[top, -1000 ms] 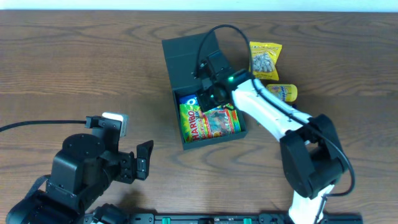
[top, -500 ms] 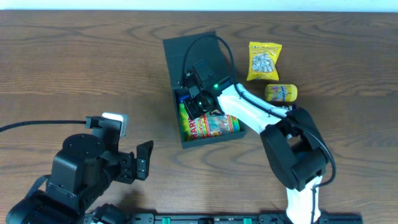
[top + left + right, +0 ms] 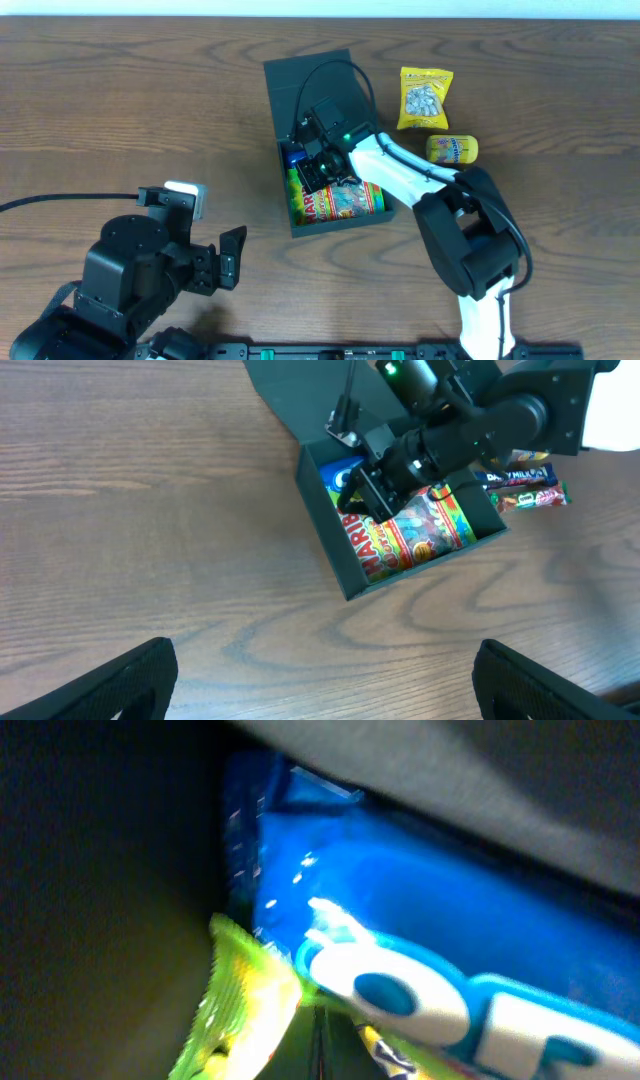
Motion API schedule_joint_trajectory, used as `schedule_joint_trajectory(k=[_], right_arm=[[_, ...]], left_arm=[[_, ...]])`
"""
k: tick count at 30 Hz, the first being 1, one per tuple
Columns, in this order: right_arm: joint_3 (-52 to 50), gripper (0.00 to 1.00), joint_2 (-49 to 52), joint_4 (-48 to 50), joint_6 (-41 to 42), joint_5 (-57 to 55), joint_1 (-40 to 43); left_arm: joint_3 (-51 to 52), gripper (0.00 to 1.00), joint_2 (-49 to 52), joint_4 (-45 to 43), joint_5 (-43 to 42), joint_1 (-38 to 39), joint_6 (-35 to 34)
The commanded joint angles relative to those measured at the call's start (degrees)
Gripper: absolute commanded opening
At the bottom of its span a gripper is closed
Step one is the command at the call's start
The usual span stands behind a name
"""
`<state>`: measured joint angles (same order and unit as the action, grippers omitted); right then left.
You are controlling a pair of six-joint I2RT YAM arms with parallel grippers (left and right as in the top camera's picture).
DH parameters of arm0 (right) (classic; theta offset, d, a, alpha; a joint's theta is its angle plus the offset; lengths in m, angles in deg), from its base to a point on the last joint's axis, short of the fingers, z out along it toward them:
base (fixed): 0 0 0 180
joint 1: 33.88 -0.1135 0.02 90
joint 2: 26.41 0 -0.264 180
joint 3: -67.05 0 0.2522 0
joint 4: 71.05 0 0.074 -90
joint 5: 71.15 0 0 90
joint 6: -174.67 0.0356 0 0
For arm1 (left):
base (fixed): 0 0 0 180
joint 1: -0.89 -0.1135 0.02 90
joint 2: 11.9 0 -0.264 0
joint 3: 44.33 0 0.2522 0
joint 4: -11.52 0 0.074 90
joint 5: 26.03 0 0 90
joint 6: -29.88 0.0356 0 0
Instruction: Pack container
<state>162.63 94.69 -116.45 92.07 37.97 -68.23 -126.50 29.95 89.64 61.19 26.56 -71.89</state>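
The container (image 3: 338, 223) is a dark box with its flap lid (image 3: 310, 85) leaning back. Inside lie a green-and-red Haribo packet (image 3: 348, 200) and a blue packet (image 3: 293, 155). My right gripper (image 3: 314, 172) reaches down into the box's left end, shut, its tips pressed where the two packets meet. In the right wrist view the closed fingertips (image 3: 320, 1040) sit between the blue packet (image 3: 420, 910) and the green packet's edge (image 3: 240, 1010). My left gripper (image 3: 330, 700) hangs open over bare wood, well short of the container (image 3: 340, 555).
A yellow nut packet (image 3: 425, 98) and a smaller yellow packet (image 3: 452, 149) lie right of the box. Two candy bars (image 3: 520, 485) lie beside the box's right wall, under the right arm. The left arm's wrist and gripper fill the near left corner.
The right gripper has moved left and down into the box's left end over the past second. The left arm has not moved.
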Motion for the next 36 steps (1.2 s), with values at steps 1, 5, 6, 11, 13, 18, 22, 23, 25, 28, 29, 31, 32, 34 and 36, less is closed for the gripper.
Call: schedule_joint_trajectory(k=[1, 5, 6, 11, 13, 18, 22, 23, 25, 28, 29, 31, 32, 34, 36], right_arm=[[1.46, 0.01, -4.22, -1.57, -1.95, 6.1, 1.44], [1.92, 0.01, -13.03, -3.15, -4.24, 4.2, 3.54], [1.92, 0.01, -15.3, -3.87, -4.52, 2.19, 4.28], [1.92, 0.11, -22.84, -9.68, -4.42, -11.17, 9.31], [1.92, 0.24, -23.93, -12.87, -3.67, -15.21, 12.37], [1.81, 0.85, -22.18, -22.01, 1.22, -20.02, 22.53], [1.79, 0.99, -19.63, -24.79, 2.86, -19.63, 28.09], [1.79, 0.99, -18.95, -24.98, 2.84, -19.32, 28.94], [1.79, 0.99, -17.31, -25.07, 2.78, -19.32, 30.14], [1.79, 0.99, -14.03, -25.2, 1.99, -19.37, 31.65], [1.79, 0.99, -13.03, -25.18, 2.03, -19.34, 32.13], [1.79, 0.99, -10.91, -24.96, 3.02, -19.32, 33.27], [1.79, 0.99, -10.36, -24.94, 3.28, -19.3, 33.64], [1.79, 0.99, -9.97, -24.98, 3.3, -19.3, 34.1], [1.81, 0.99, -10.19, -24.98, 3.43, -19.06, 34.23]], left_arm=[[-1.29, 0.95, -0.13, 0.15, 0.39, -0.13, 0.04], [-1.31, 0.95, -0.13, 0.11, 0.39, -0.13, 0.04], [-1.29, 0.95, -0.13, 0.11, 0.39, -0.13, 0.04], [-1.29, 0.95, -0.13, 0.13, 0.39, -0.13, 0.04], [-1.29, 0.96, -0.13, 0.13, 0.39, -0.13, 0.04], [-1.31, 0.95, -0.13, 0.13, 0.39, -0.13, 0.04], [-1.29, 0.96, -0.13, 0.11, 0.39, -0.13, 0.04], [-1.29, 0.95, -0.13, 0.13, 0.39, -0.13, 0.04], [-1.29, 0.95, -0.13, 0.11, 0.39, -0.13, 0.04], [-1.29, 0.95, -0.13, 0.13, 0.39, -0.13, 0.02], [-1.29, 0.95, -0.13, 0.13, 0.37, -0.13, 0.02], [-1.29, 0.95, -0.13, 0.15, 0.37, -0.13, 0.02], [-1.29, 0.95, -0.13, 0.13, 0.37, -0.13, 0.02], [-1.29, 0.95, -0.13, 0.13, 0.39, -0.13, 0.02], [-1.31, 0.95, -0.13, 0.09, 0.42, -0.13, 0.02]])
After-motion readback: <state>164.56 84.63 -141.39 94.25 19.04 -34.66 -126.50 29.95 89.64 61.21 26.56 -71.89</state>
